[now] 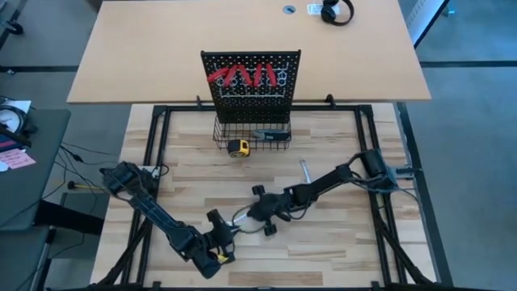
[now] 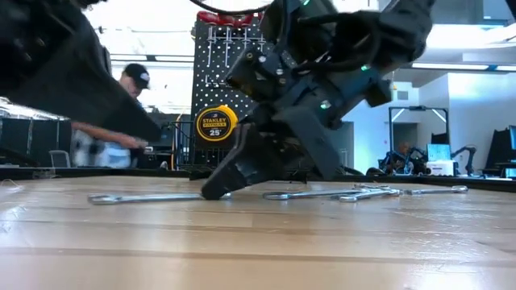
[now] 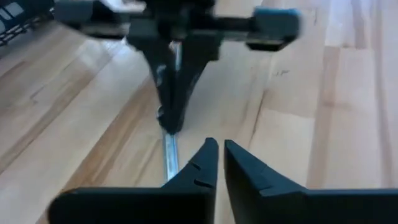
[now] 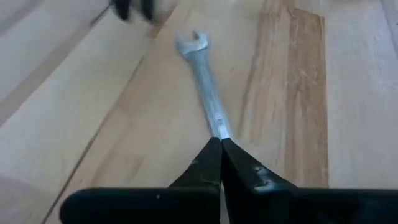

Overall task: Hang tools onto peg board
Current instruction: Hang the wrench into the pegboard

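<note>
Near table's front centre, right gripper point(image 4: 221, 144) pinches slim silver metal wrench point(image 4: 204, 81) lying flat on pale wooden table point(image 1: 339, 242). Left gripper point(image 3: 219, 155) just beside, facing it, fingers nearly together, empty. Upright black perforated peg board point(image 1: 250, 85) at rear, red-handled pliers point(image 1: 242, 77) hanging.

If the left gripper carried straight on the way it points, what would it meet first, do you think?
Probably the right gripper, shut on the wrench lying directly ahead of the left gripper; depth between them is hard to judge.
</note>
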`<state>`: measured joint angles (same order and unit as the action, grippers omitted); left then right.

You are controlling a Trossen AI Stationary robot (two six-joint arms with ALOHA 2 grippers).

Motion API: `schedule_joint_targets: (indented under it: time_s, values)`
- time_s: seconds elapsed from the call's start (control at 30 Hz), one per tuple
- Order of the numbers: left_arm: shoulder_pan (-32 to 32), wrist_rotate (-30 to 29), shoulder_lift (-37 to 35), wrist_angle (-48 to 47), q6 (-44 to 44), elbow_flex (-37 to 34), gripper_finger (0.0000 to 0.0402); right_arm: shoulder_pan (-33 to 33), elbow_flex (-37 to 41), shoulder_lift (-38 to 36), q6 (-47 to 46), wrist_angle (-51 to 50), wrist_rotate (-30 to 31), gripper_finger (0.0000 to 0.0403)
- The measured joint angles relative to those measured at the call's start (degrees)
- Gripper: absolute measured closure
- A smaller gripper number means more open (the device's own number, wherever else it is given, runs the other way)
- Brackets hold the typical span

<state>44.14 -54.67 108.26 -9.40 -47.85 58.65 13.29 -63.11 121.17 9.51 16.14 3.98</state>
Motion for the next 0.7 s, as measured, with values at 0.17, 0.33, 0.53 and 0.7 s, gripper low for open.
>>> schedule_joint_targets:
  time_s: [0.17, 0.33, 0.53, 0.7]
  values:
    - [-1.7, 1.52, 1.26, -0.96, -3.67, -0.02, 0.0309, 2.01, 0.2, -1.88, 1.68, -1.52, 2.53, 0.0394]
    - [-2.97, 5.32, 1.24, -1.71, -3.88, -0.04, 0.0246, 2.43, 0.37, -3.8, 1.94, -1.54, 2.61, 0.0393]
    - [-3.39, 5.4, 1.6, -5.01, -6.81, -0.04, 0.0215, 2.85, 4.05, -7.05, 0.29, 8.65, 2.17, 0.0391]
    - [-3.39, 5.37, 1.61, -6.34, -8.66, -0.07, 0.0213, 2.28, 8.76, -7.1, -8.04, 14.1, 0.18, 0.0365]
